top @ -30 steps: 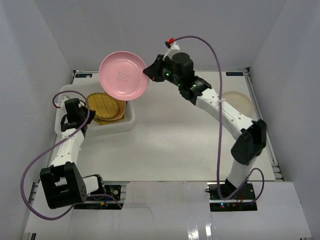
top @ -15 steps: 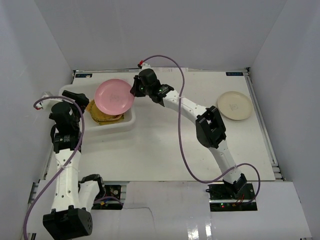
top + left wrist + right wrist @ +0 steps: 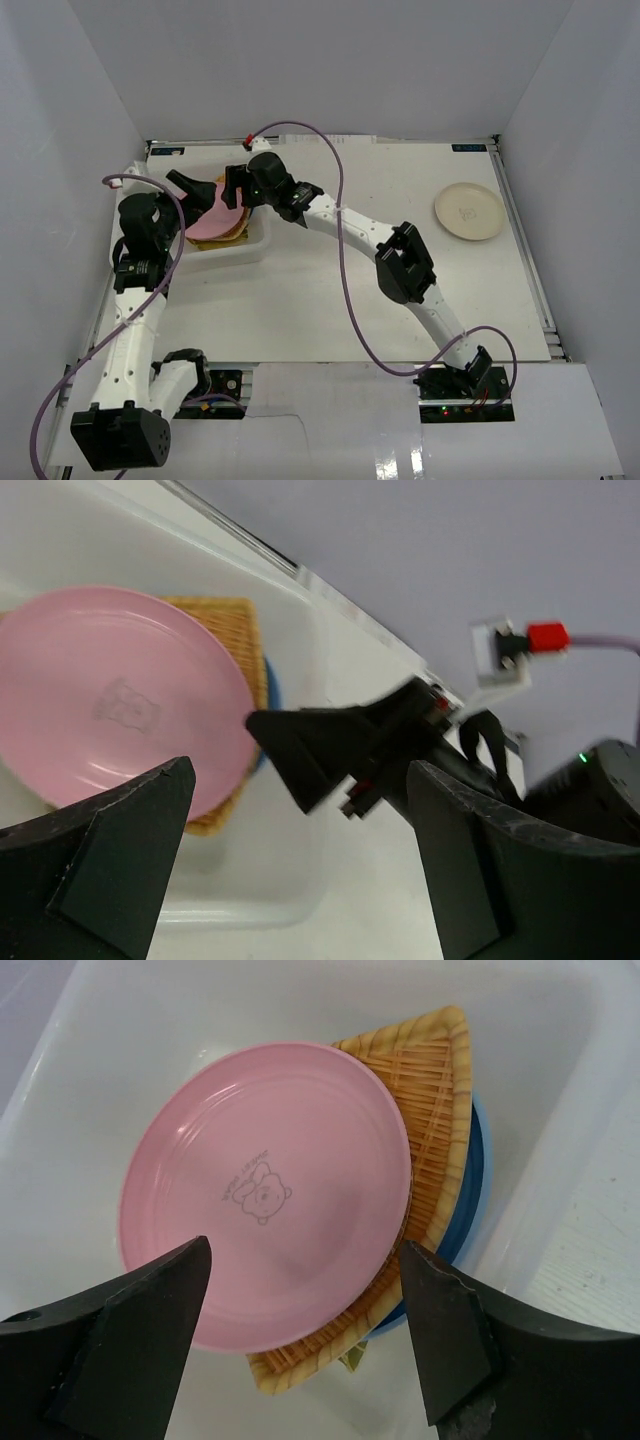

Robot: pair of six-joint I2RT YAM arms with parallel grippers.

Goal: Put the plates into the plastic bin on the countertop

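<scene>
Right wrist view: pink plate (image 3: 262,1192) in the plastic bin (image 3: 560,1080), right gripper (image 3: 302,1250) spread wide above it.
The pink plate lies on a woven bamboo dish (image 3: 435,1110), itself over a blue plate (image 3: 470,1195), all inside the white bin. The right gripper holds nothing. The left gripper (image 3: 300,770) hovers by the bin's left side, jaws likewise wide apart and empty. A cream plate (image 3: 469,211) sits on the countertop (image 3: 350,290) at the far right, well apart from the bin.

top plate (image 3: 265,1195) on woven dish (image 3: 435,1110), in bin (image 3: 560,1090), left | lone plate (image 3: 469,211) on countertop (image 3: 330,290), right
</scene>
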